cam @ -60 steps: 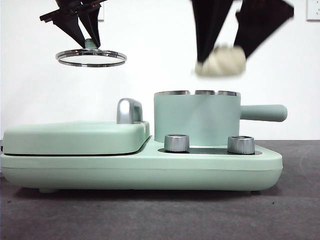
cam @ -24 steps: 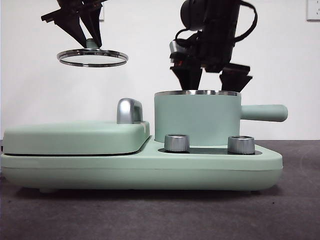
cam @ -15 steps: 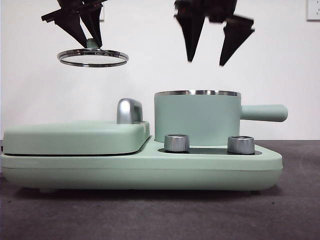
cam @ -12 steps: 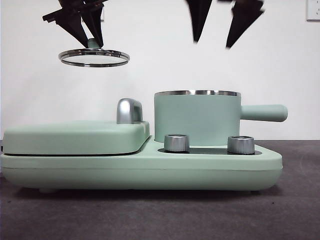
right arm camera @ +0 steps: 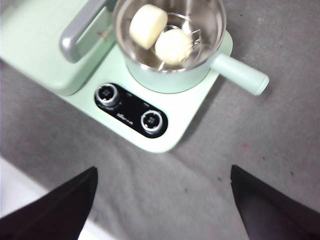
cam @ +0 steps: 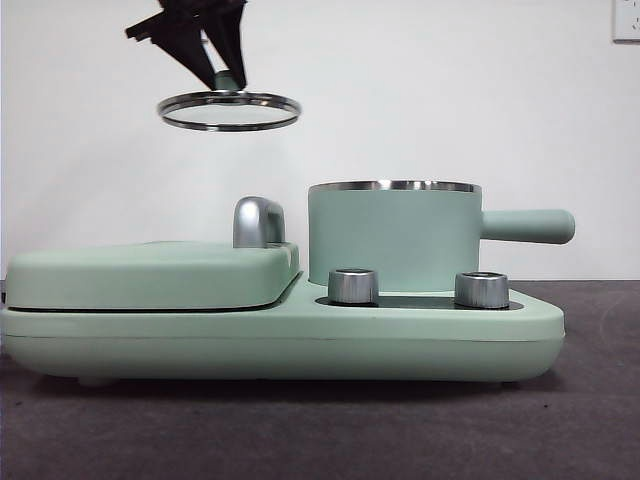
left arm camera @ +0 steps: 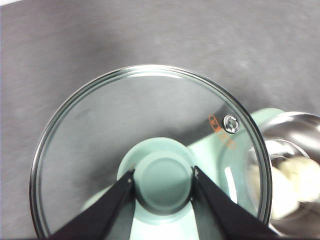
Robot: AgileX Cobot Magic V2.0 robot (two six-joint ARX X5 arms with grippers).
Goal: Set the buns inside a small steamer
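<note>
Both pale buns, the smooth cream block [right arm camera: 148,25] and the white ridged shell [right arm camera: 173,46], lie inside the mint-green round steamer pot with its steel rim [cam: 394,238]. The left end effector [cam: 218,68] is clamped on the green knob of the steel-rimmed glass lid [cam: 229,110], held high beside the pot. The right end effector [right arm camera: 162,200] hangs high above, spread apart and empty. Loading looks done; what remains is probably carrying the lid over the rim and lowering it level.

Front view: steamer [cam: 394,238] wall hides buns [right arm camera: 161,34].
</note>
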